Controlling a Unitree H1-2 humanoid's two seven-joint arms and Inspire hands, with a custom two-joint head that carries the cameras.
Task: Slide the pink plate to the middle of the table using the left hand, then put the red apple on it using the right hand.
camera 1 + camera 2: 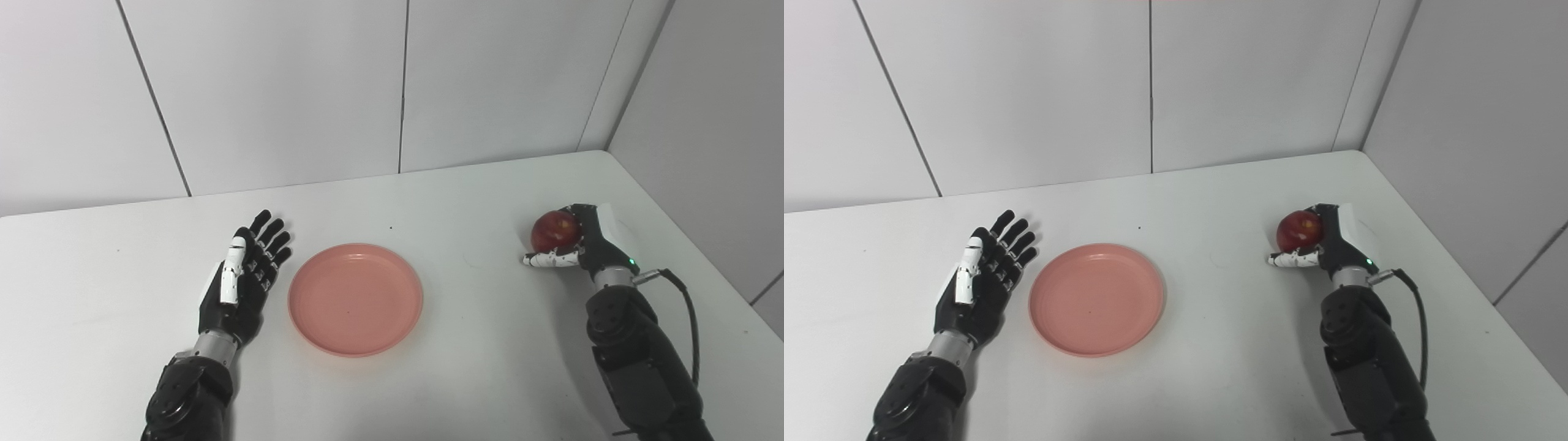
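Observation:
The pink plate (pixel 355 299) lies flat near the middle of the white table (pixel 429 202), with nothing on it. My left hand (pixel 245 275) rests just left of the plate, fingers straight and spread, open, a small gap from the rim. At the right side of the table my right hand (pixel 582 242) wraps around the red apple (pixel 554 230), thumb under its near side and fingers behind it. The apple (pixel 1300 229) looks to be at table height; whether it touches the surface is unclear.
White wall panels stand behind the table and along its right side (pixel 704 122). The table's right edge runs close past my right forearm (pixel 637 361), where a black cable loops out.

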